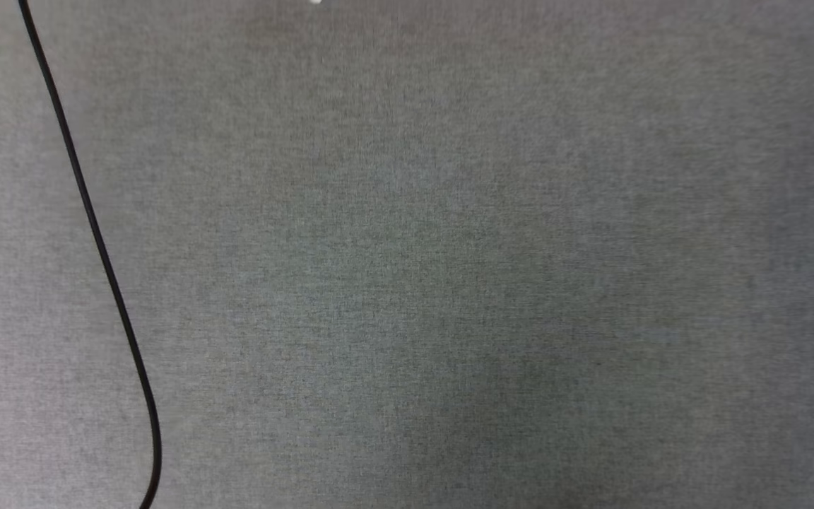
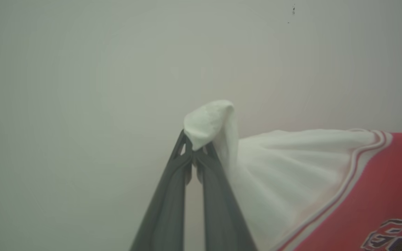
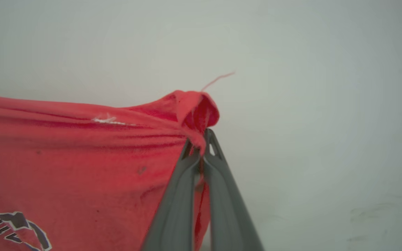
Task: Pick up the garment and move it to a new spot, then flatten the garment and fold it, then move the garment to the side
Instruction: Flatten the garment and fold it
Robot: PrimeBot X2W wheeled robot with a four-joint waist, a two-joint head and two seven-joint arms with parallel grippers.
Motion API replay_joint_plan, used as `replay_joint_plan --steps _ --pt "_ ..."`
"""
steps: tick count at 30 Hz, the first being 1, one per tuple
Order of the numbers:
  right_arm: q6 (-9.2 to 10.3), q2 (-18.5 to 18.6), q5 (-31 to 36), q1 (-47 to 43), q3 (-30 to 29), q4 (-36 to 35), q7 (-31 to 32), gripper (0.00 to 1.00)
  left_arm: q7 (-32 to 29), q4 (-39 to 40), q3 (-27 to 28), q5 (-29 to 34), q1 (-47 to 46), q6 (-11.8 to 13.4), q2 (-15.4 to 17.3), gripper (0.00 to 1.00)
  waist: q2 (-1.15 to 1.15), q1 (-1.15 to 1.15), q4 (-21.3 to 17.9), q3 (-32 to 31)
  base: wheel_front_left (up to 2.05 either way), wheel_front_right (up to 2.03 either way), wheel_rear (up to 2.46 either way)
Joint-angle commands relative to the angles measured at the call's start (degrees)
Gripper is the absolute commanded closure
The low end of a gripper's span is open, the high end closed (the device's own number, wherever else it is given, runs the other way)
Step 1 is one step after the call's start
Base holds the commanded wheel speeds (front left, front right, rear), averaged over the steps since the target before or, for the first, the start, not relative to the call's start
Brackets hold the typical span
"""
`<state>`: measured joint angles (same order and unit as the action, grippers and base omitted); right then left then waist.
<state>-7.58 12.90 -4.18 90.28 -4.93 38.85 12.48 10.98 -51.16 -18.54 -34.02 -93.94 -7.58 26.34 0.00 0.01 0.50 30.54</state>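
The garment (image 2: pixel 291 174) is a red jersey shirt with white sleeves and striped trim. In the left wrist view my left gripper (image 2: pixel 194 151) is shut on a bunched tip of its white sleeve, and the cloth stretches away to the right toward the red body with black lettering. Over in the right wrist view, a fold of red cloth of the garment (image 3: pixel 82 157) is pinched in my shut right gripper (image 3: pixel 201 146), and the fabric pulls taut to the left. A loose thread sticks up from that pinched corner.
The head view looks down on a grey fabric-covered surface (image 1: pixel 449 283). A thin black cable (image 1: pixel 99 247) runs down its left side and curves near the bottom edge. A pale plain wall lies behind the garment in both wrist views.
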Motion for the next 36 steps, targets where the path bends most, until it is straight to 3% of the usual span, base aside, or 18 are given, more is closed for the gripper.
replay_joint_plan --steps 1,11,21,30,36 --pt "0.16 0.2 0.4 0.9 -0.1 0.9 -0.5 1.00 0.4 -0.8 -0.3 -0.7 -0.6 0.2 0.6 1.00 0.00 -0.01 0.4 2.0 0.00 0.00 0.00" --pt "0.13 -0.9 -1.1 -1.4 3.3 9.5 -3.5 1.00 0.5 -2.7 -5.2 -9.5 5.8 0.1 -2.1 1.00 0.00 -0.01 2.0 4.8 0.00 0.00 0.00" --pt "0.12 0.3 -8.9 -16.8 11.1 14.2 -7.5 1.00 2.2 2.2 -11.9 -20.5 25.2 0.1 -2.9 1.00 0.00 -0.01 3.0 -0.6 0.00 0.00 0.00" --pt "0.12 3.9 -17.1 -37.6 16.8 7.9 -7.9 1.00 4.0 9.0 -15.9 -25.4 46.5 0.1 -1.2 1.00 0.00 -0.01 3.3 -10.7 0.00 0.00 0.00" --pt "0.13 6.1 -20.2 -52.4 17.0 0.3 -5.3 1.00 4.3 13.2 -13.4 -24.3 59.2 0.4 -0.4 1.00 0.00 -0.01 3.6 -18.3 0.00 0.00 0.00"
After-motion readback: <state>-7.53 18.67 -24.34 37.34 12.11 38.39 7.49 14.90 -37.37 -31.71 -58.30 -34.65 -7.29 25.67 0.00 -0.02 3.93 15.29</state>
